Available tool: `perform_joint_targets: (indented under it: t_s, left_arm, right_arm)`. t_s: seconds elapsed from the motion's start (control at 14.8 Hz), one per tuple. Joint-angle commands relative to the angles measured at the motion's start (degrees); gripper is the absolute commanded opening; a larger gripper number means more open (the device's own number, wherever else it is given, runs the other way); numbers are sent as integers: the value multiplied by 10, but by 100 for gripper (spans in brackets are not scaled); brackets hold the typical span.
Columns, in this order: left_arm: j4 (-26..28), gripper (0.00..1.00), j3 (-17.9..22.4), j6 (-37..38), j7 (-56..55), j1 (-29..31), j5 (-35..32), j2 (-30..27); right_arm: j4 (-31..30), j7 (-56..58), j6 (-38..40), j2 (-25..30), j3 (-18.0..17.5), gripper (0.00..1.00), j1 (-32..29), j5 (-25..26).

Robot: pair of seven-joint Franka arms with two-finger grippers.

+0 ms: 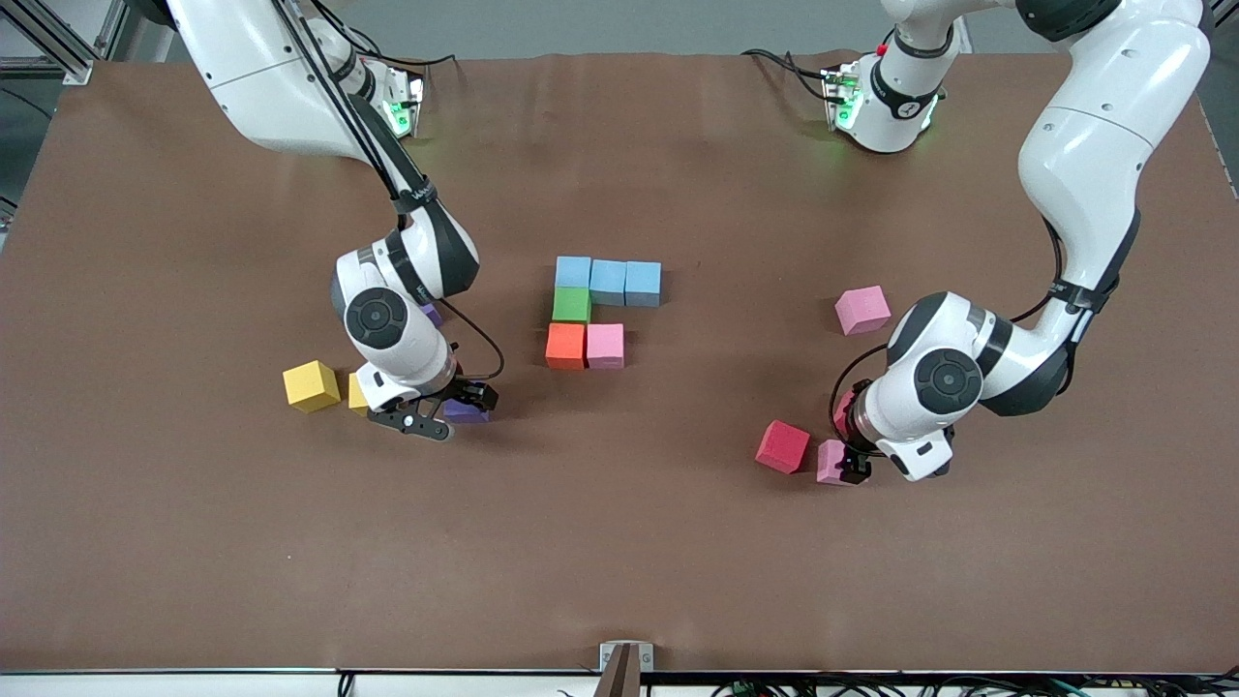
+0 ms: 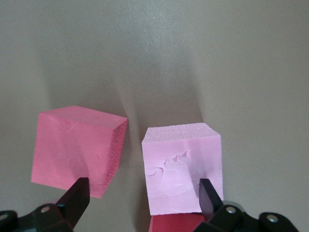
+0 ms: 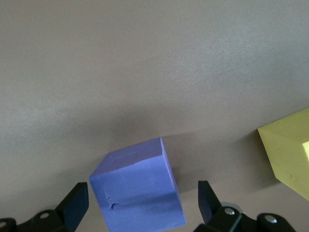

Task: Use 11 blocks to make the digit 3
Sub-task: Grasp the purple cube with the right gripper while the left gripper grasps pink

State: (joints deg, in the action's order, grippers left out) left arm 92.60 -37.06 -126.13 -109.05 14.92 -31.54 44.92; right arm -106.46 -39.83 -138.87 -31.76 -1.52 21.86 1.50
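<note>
Blocks: 6 joined at table centre, 3 light blue cubes (image 1: 608, 281) in a row, green (image 1: 571, 305), orange (image 1: 565, 346) and pink (image 1: 605, 346) nearer the front camera. Right gripper (image 1: 440, 414), fingers wide, straddles a purple cube (image 3: 137, 191) beside 2 yellow cubes (image 1: 311, 385). Left gripper (image 1: 857, 471), fingers wide, straddles a pink cube (image 2: 182, 166) beside a red cube (image 1: 782, 446).

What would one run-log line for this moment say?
left gripper: open around pink block | right gripper: open around purple block | digit 3: unfinished
</note>
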Motion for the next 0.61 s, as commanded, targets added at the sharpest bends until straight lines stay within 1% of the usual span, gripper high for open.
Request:
perform_joint_targets:
  t_s: [0.0,0.07,0.41,0.54]
  left_arm:
    - [-20,100,1,-3,-5,-2,-3,4]
    - [-20,100,1,-3,-6,-3,-2,6]
    - [-39,100,8,-7,-6,-9,-3,29]
    - [-40,100,9,-26,-6,-10,-6,39]
  right_arm:
    - [-13,8,-11,5,-2,100,2,-4]
    - [-12,8,-15,2,-2,99,2,-4]
    - [-12,17,-21,-7,-2,88,1,-4]
    - [-12,21,-21,-7,-2,81,1,-4]
